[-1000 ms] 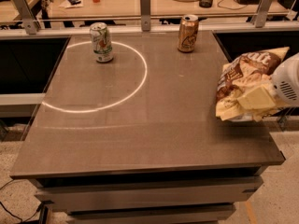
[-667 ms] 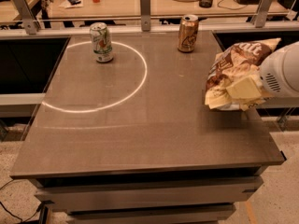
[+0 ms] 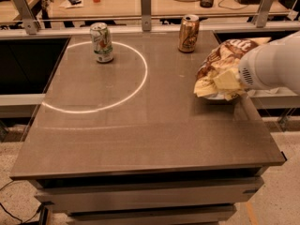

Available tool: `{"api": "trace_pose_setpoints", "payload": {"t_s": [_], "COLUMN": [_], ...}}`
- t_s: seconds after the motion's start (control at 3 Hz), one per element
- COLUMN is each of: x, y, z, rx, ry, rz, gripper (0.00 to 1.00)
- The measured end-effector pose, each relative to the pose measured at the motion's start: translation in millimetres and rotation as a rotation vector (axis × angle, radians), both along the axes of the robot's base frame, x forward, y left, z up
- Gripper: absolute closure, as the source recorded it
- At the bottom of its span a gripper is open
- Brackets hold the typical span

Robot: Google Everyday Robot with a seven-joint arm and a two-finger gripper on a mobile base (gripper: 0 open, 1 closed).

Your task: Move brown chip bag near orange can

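Where the counter met its right edge, about halfway between the near and far corners, the tool was pinching the brown chip bag at its pale lower end. The bag looked raised a little off the surface, with a shadow under it. The white arm reached in from beyond the right edge, roughly level and pointing left, with its wrist against the bag's right side. The bag's long axis ran slantwise, from its low end nearer the middle of the counter up toward the far right corner.

Farther back stood the orange can, upright at the far edge and near its right end. From the tool it lay ahead and to the left, near the bag's far left flank but apart from it. I judged that a short carry toward the far edge, leaning left, would close the gap, and that the bulky bag could knock the can over.

Farthest left, a white-and-green can stood on a ring of light.
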State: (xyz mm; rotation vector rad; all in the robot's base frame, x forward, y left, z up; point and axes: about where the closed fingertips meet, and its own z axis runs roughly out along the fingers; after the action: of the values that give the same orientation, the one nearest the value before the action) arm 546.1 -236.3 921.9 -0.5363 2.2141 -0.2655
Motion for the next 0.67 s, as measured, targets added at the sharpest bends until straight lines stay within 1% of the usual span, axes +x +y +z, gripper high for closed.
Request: {"api": "trace_pose_setpoints", "payload": {"t_s": [0.33, 0.67], "x": [28.6, 51.0], "y": [6.3, 18.8], "z": [-8.9, -1.3], "rx": [0.015, 0.039], "ry": [-0.024, -0.081], "rz": [-0.003, 0.012], "gripper": [1.0, 1.0]}}
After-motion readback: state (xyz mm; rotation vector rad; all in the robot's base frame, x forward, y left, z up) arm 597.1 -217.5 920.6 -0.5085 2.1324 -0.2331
